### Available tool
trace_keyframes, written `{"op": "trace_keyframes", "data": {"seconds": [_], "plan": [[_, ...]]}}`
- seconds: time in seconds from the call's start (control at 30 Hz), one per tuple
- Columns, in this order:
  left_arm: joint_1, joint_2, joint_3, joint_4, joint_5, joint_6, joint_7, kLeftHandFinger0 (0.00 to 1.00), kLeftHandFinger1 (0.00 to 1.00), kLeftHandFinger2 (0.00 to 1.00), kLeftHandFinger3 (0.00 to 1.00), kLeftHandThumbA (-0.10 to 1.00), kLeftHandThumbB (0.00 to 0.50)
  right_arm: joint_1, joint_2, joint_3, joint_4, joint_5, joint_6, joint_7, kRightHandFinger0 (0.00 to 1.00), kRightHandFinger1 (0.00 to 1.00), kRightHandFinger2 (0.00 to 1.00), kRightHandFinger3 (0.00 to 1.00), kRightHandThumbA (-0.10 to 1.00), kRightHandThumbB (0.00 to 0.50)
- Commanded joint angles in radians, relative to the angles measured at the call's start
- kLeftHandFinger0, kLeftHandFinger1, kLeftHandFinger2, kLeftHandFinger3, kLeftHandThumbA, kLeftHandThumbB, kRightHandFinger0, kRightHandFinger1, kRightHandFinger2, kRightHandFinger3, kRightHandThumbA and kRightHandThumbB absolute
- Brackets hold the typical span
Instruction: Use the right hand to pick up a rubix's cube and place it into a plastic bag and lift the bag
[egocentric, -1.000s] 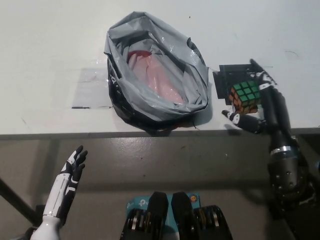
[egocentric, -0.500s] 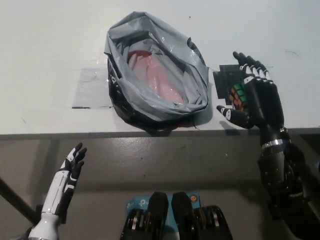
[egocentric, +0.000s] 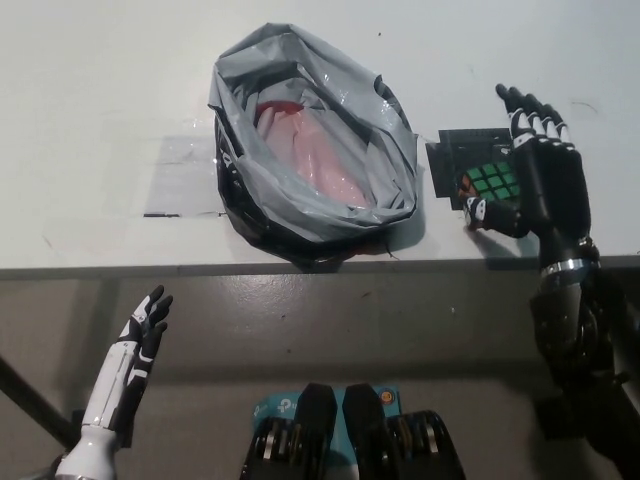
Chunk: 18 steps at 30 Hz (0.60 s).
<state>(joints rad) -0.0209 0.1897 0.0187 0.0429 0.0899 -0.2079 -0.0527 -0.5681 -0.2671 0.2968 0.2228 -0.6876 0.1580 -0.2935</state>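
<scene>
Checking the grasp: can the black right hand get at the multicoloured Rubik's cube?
Probably yes. The black right hand is open right beside the multicoloured Rubik's cube on its small black stand, nothing between them.

The bag (egocentric: 315, 165) sits on the table (egocentric: 100, 90) near its front edge, mouth open upward. At the bag's 3 o'clock, just beside it, lies a flat pad (egocentric: 465, 160) — the cube (egocentric: 487, 187) rests on the pad's near part. The right hand (egocentric: 540, 180) lies over the cube's 3 o'clock side, fingers reaching toward 12, thumb at the cube's 6. A tape patch (egocentric: 180, 178) lies on the table at the bag's 9 o'clock. The left hand (egocentric: 145, 330) hangs off the table, below its front edge — at the bag's 7 o'clock, well apart.
</scene>
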Motion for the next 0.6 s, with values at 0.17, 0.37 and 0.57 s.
{"op": "trace_keyframes", "data": {"seconds": [0.17,0.37,0.57], "plan": [[-0.019,0.013,0.003,-0.019,0.0,-0.025,-0.002,1.0,1.0,1.0,1.0,1.0,0.246,-0.08,0.044,-0.037,0.046,0.03,-0.002,0.022,1.0,1.0,1.0,1.0,0.98,0.5],[-0.022,0.016,0.003,-0.019,-0.01,-0.023,-0.01,1.0,1.0,1.0,1.0,1.0,0.232,-0.085,0.078,-0.063,0.125,0.108,-0.048,0.046,1.0,1.0,1.0,1.0,0.96,0.5],[-0.02,0.012,0.006,-0.023,-0.018,-0.016,-0.011,1.0,1.0,1.0,1.0,1.0,0.245,-0.096,0.1,-0.078,0.202,0.152,-0.081,0.064,1.0,1.0,1.0,1.0,0.98,0.5]]}}
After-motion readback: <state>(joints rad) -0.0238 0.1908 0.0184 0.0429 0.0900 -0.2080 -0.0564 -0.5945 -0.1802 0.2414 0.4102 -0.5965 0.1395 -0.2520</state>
